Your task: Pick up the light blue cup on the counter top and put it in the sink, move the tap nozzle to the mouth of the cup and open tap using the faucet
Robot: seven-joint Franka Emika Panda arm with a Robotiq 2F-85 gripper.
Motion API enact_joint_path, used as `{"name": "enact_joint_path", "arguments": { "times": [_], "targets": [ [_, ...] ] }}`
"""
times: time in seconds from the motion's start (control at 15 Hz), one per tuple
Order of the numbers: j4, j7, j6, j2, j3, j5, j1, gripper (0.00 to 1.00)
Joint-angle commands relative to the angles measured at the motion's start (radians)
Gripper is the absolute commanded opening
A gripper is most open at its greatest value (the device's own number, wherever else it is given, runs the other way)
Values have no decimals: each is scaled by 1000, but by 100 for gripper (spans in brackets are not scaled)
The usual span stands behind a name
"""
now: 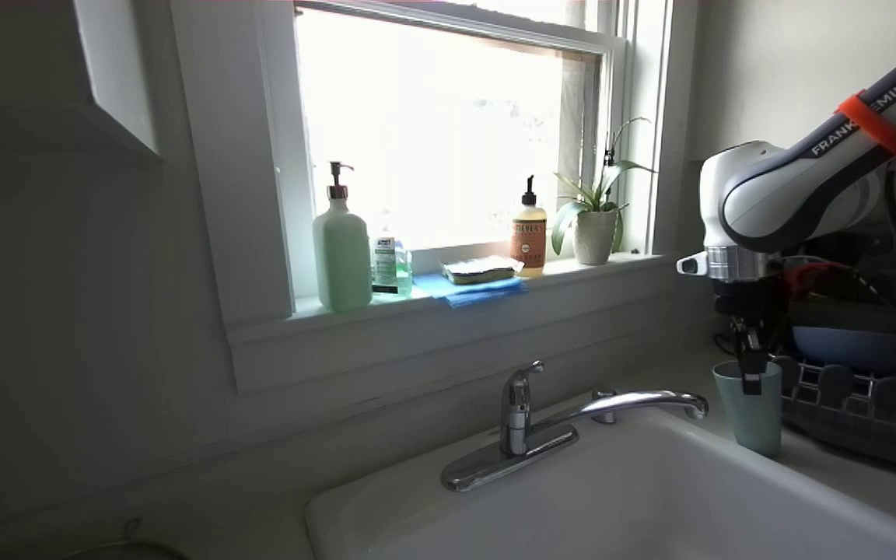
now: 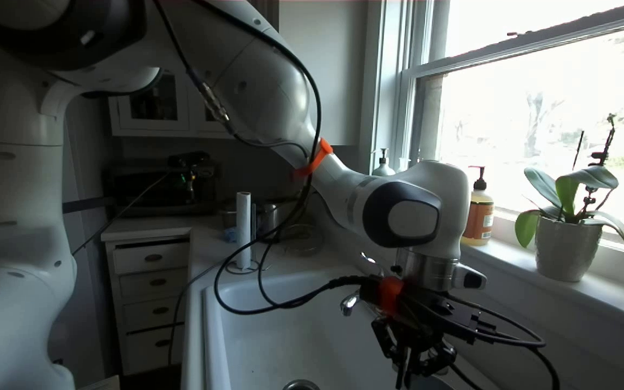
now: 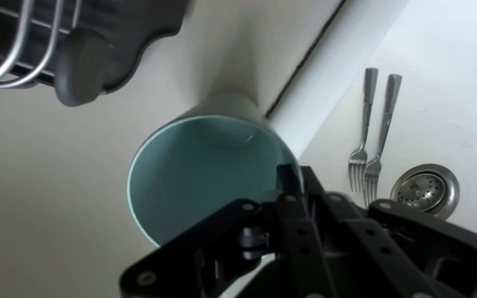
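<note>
The light blue cup (image 1: 755, 424) is roughly upright over the counter beside the sink's edge. I cannot tell whether its base touches the counter. My gripper (image 1: 751, 381) points down at its rim. In the wrist view, the gripper (image 3: 298, 176) is shut on the wall of the cup (image 3: 205, 174), one finger inside and one outside. The cup looks empty. The tap nozzle (image 1: 650, 398) points over the sink (image 1: 821, 490), toward the cup's side. The faucet lever (image 1: 522, 397) stands at the tap base. In an exterior view the gripper (image 2: 405, 374) hides only a small part of the cup.
A dish rack (image 1: 868, 393) with a blue bowl (image 1: 852, 346) stands close beside the cup. Two forks (image 3: 373, 136) lie in the sink near the drain (image 3: 425, 190). Soap bottles (image 1: 343, 257) and a potted plant (image 1: 594, 233) line the window sill. A cable (image 2: 290, 303) hangs over the sink.
</note>
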Motion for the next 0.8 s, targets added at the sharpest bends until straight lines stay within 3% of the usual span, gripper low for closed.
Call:
{"name": "enact_joint_path", "arguments": {
  "times": [0.0, 0.73],
  "targets": [
    [-13, 10, -76, -66, 21, -42, 6, 1],
    [-84, 116, -207, -218, 113, -46, 105, 1]
  ]
}}
